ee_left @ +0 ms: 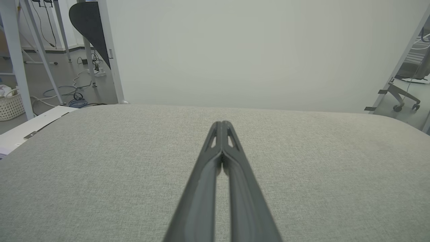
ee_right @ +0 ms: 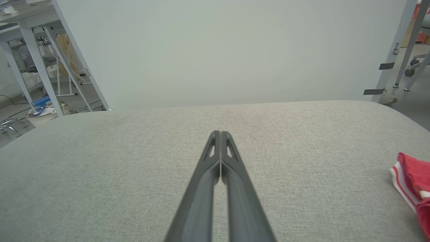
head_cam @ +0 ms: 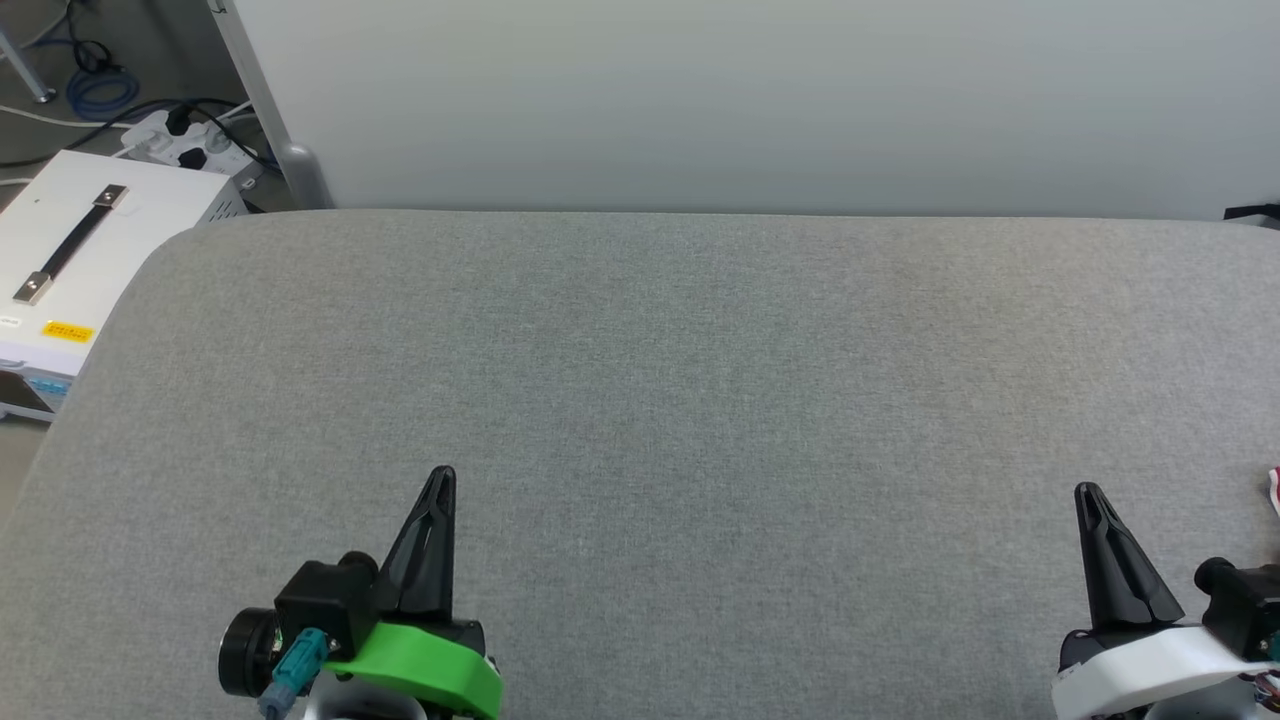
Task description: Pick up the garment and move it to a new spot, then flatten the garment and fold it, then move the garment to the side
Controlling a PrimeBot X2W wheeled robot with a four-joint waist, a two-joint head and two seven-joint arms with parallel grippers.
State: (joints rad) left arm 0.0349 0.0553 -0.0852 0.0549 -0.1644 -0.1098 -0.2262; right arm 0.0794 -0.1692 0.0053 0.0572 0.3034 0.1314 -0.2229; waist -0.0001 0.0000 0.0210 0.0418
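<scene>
Left end effector (head_cam: 441, 480) and right end effector (head_cam: 1090, 493) sit lowest in head view, fingers pressed together, empty. Right wrist view catches the garment (ee_right: 412, 178), red with striped trim, on the grey desk (ee_right: 134, 161), cut by the frame edge; head view gives a sliver.

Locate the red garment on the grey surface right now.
The garment lies on the grey surface to the right of the right gripper, apart from it; it shows at the lower right of the right wrist view.
</scene>
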